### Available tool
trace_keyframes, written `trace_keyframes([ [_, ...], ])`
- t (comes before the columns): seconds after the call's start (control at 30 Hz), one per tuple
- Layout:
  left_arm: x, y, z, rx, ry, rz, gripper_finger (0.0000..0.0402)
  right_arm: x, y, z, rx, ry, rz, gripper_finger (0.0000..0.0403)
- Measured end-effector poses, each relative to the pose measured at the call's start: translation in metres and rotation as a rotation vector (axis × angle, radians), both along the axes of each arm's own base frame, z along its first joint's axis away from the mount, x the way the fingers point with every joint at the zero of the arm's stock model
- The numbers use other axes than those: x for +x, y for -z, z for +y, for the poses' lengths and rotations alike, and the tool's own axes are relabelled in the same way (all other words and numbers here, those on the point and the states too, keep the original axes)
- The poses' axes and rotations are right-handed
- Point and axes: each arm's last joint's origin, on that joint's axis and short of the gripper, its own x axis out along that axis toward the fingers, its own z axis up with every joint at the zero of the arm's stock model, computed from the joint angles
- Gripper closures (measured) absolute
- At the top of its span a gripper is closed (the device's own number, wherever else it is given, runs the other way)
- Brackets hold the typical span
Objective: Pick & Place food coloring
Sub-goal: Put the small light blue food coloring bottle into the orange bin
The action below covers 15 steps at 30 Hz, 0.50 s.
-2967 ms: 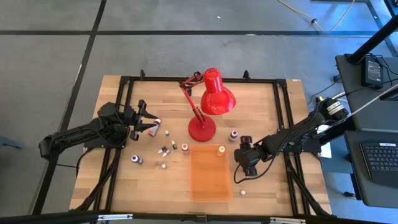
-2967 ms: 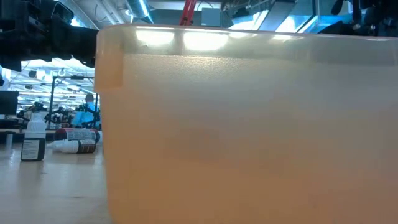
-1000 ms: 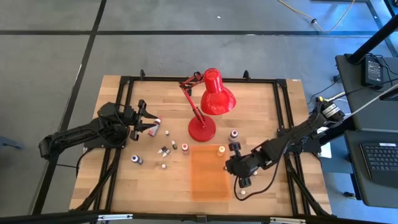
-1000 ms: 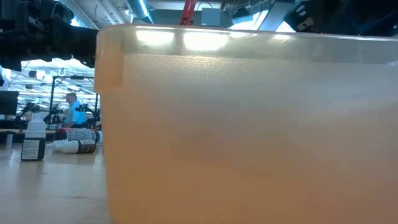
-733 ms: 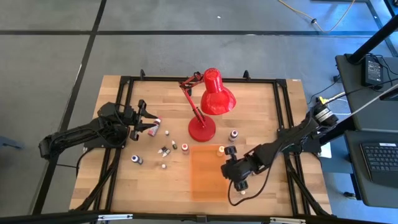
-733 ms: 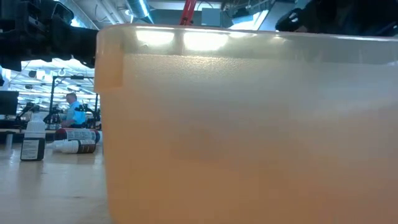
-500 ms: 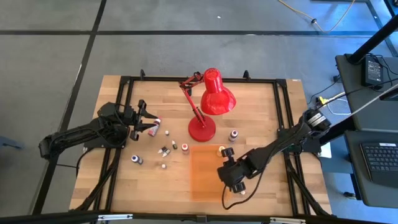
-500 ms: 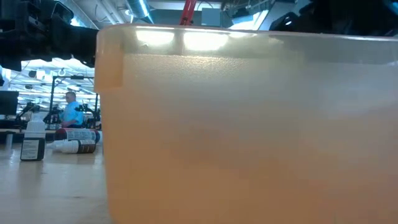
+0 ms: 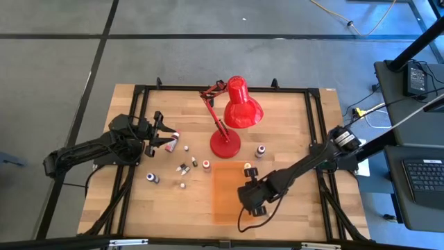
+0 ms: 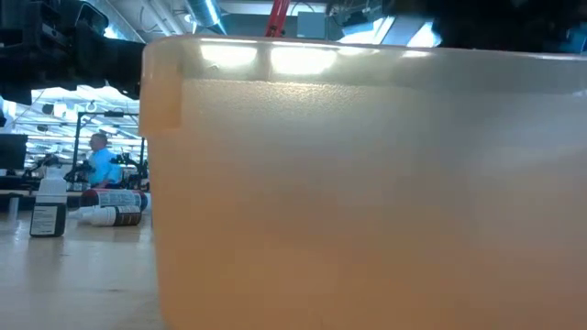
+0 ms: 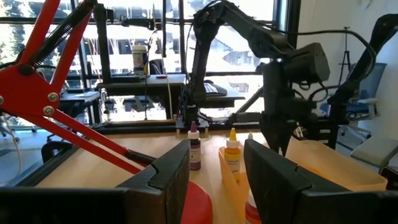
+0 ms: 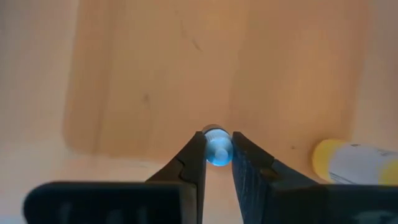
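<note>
Right hand (image 12: pixel 213 163) clamped on a blue food coloring bottle (image 12: pixel 216 149), over the orange tray (image 9: pixel 225 201) near-centre on the table (image 9: pixel 291 125). Left hand (image 9: pixel 161 141) hangs far-left beside loose bottles (image 9: pixel 186 167), fingers apart, empty. Bottle looks light, rigid, slick: grip on the cap, not mid-body.

1. Right arm reaches in from the table's right edge; right gripper (image 9: pixel 250 197) points straight down, fingers (image 12: pixel 194 163) nearly closed.
2. Left gripper (image 9: pixel 161 132) waits at left, fingers (image 11: pixel 171 167) apart.
</note>
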Motion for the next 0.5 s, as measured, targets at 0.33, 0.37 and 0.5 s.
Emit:
trace_keyframes([
  [0.33,0.000,0.000,0.000,0.001,0.000,-0.001,0.0253,0.005,0.016,-0.001,-0.019,0.007,0.031,0.0322],
  [0.37,0.000,0.000,0.000,0.000,0.000,-0.001,0.0253,0.005,0.016,-0.001,-0.020,0.007,0.033,0.0318],
  [0.5,0.000,0.000,0.000,0.000,0.000,-0.001,0.0253,0.004,0.016,-0.001,-0.023,0.003,0.038,0.0310],
])
